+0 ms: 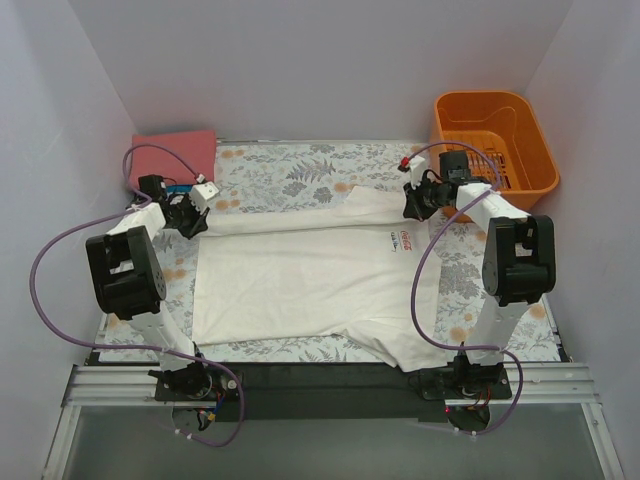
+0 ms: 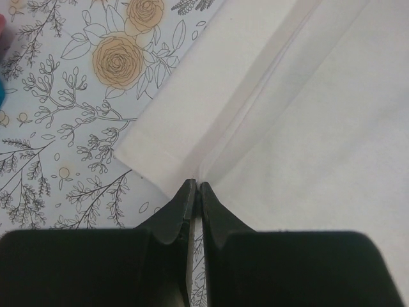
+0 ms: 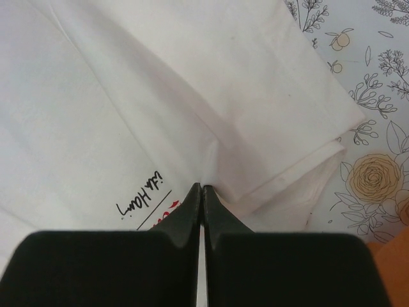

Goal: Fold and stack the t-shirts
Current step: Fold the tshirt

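i am looking at the white t-shirt lying spread across the middle of the tabletop, on the floral cover. its far edge is doubling over into a long fold running from side to side. the left tool is sitting at the left end of that fold, its fingers pressing together and pinching a thin layer of white cloth right at the crease, near the shirt's corner. the right tool is sitting at the right end, its tips also squeezing tight on the white cloth, just beside a line of black script and a bit of red print. a sleeve is lying just beyond the right tool's tips, reaching onto the flowers. the salmon-red t-shirt is resting folded at the far left corner, well apart from both tools. an orange basket is standing at the far right corner.
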